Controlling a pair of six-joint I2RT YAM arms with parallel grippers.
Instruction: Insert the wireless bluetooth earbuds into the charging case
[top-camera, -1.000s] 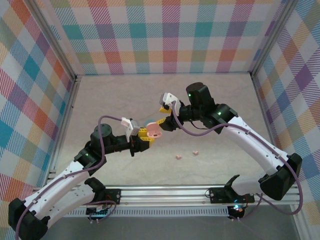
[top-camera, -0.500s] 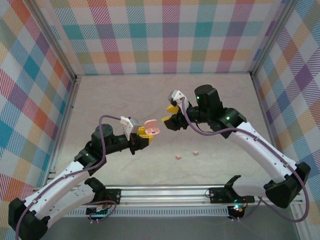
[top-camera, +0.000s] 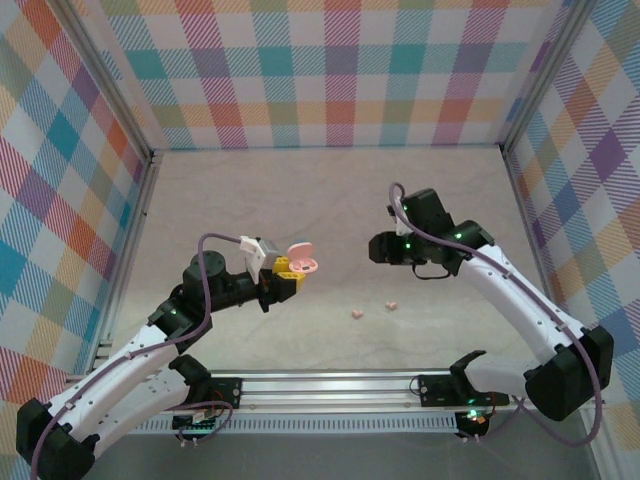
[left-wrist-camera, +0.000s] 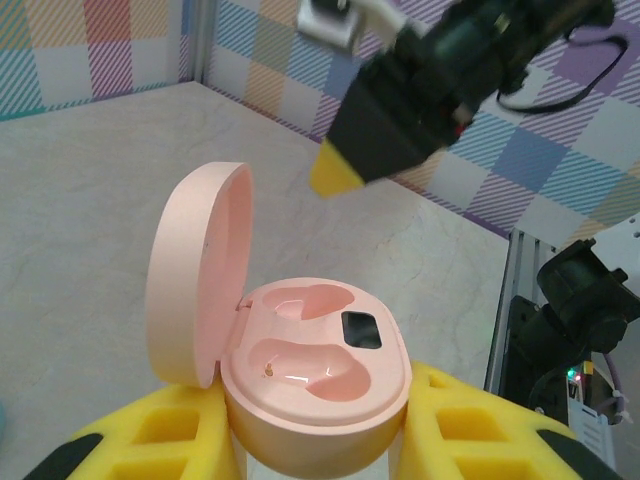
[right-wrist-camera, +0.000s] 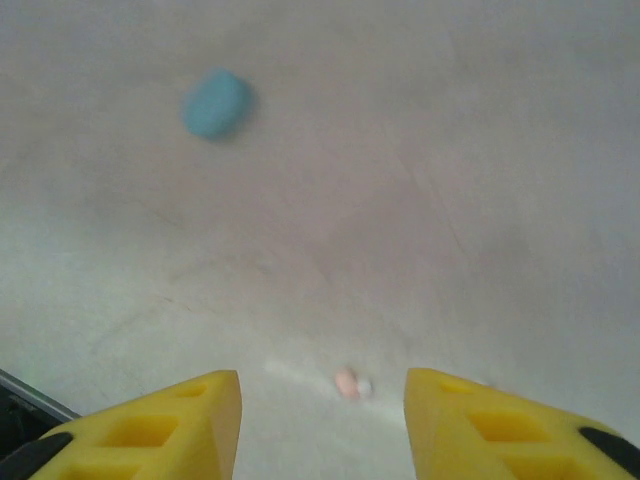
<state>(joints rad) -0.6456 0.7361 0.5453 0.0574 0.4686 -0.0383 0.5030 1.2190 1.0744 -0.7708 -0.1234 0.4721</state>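
The left hand (top-camera: 285, 272) is clenched on the open pink case (left-wrist-camera: 320, 370), both wells empty. The right hand (right-wrist-camera: 320, 420) is released, empty. Pink earbuds (top-camera: 357, 314) lie on the counter (top-camera: 250, 190) at four o'clock from the case. They are likely light, hard and slick, so pinch across the rounded body.

Bare table (top-camera: 250, 190) is seen around the two pink earbuds (top-camera: 357, 313), so they can be reached from above. The open pink case (top-camera: 305, 262) is uncovered on top. The sides are closed by walls (top-camera: 330, 70).
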